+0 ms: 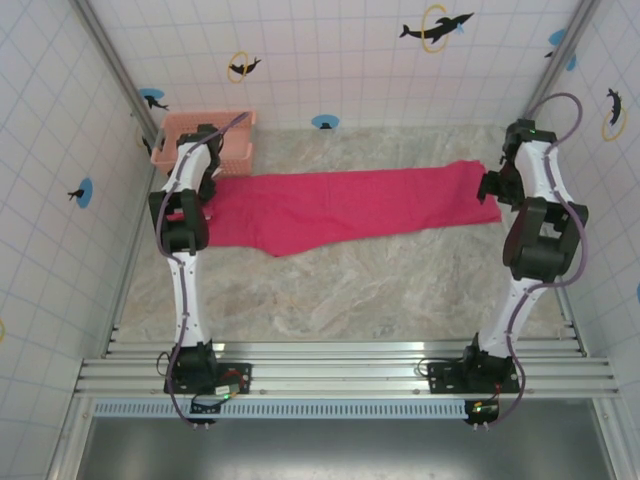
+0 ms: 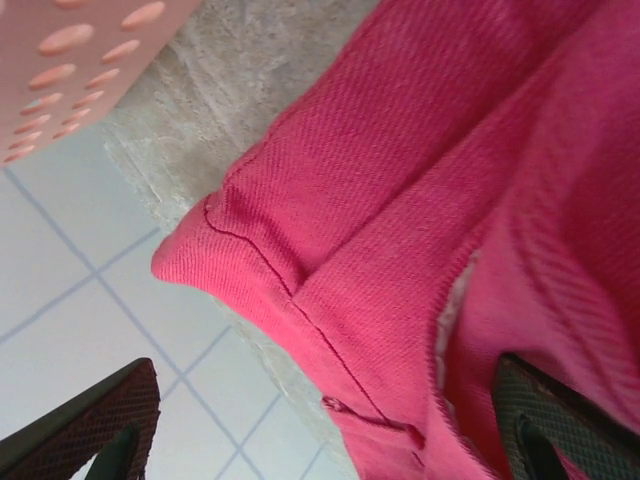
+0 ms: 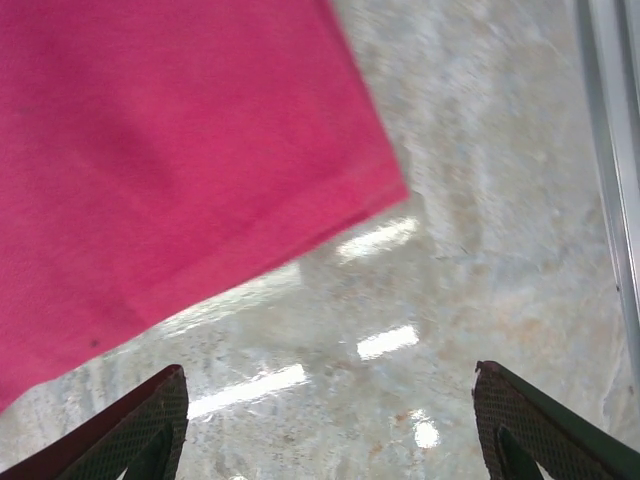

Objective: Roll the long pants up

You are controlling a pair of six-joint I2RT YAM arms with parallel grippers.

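The long pants (image 1: 350, 205) lie flat across the table, bright magenta, stretched from left to right. My left gripper (image 1: 196, 190) hovers over their left end, by the basket. In the left wrist view the waistband corner of the pants (image 2: 400, 200) with its seam lies between my spread fingers (image 2: 95, 425); the left gripper (image 2: 330, 440) is open. My right gripper (image 1: 492, 188) sits at the pants' right end. In the right wrist view the hem of the pants (image 3: 170, 160) lies just ahead of the open right gripper (image 3: 330, 420), with bare table between its fingertips (image 3: 540, 420).
A pale salmon-pink mesh basket (image 1: 232, 135) stands at the back left, touching the pants' left end; its wall (image 2: 70, 60) shows in the left wrist view. Tiled walls close in the left, right and back. A metal rail (image 3: 610, 130) runs along the right edge.
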